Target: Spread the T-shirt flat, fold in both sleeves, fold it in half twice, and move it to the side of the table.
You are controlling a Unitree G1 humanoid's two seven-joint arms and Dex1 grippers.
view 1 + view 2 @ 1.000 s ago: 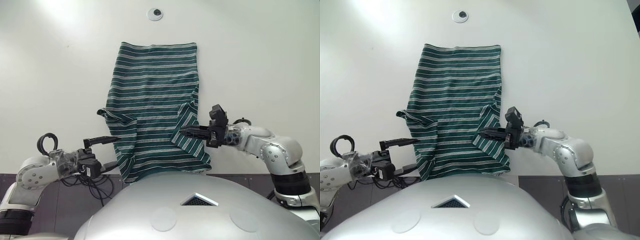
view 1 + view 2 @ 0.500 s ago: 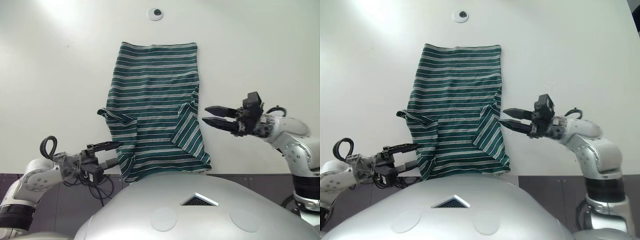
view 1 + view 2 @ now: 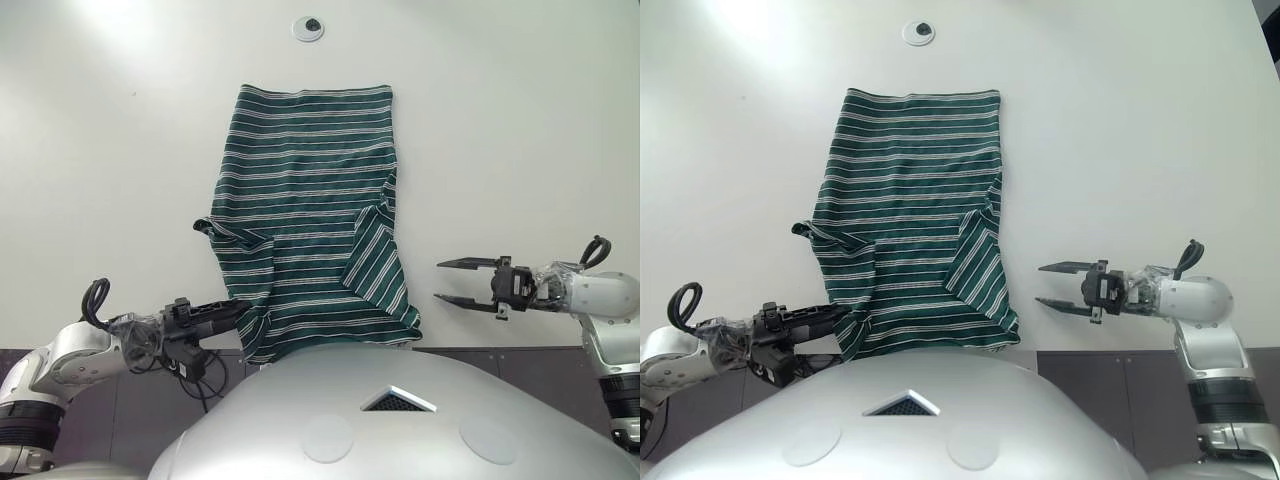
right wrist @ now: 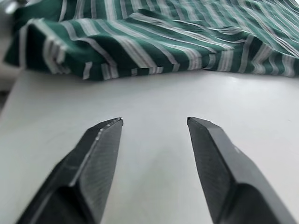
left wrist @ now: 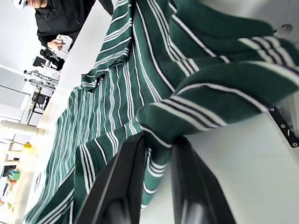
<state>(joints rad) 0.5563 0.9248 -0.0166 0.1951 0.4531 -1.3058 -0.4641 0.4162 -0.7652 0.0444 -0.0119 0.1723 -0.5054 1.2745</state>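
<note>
At the near corner of the T-shirt (image 3: 300, 190), left gripper (image 3: 238, 305) pinches fabric (right gripper (image 3: 440, 281) gapes, well apart).

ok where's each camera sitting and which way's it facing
Left eye view: on the head, facing forward and down at the T-shirt on the table; left gripper and right gripper show.
Right eye view: the head's other eye; shares that whole scene.
Left wrist view: on the left wrist, looking along its fingers pinching the T-shirt.
Right wrist view: on the right wrist, looking past its open fingers toward the T-shirt.
</note>
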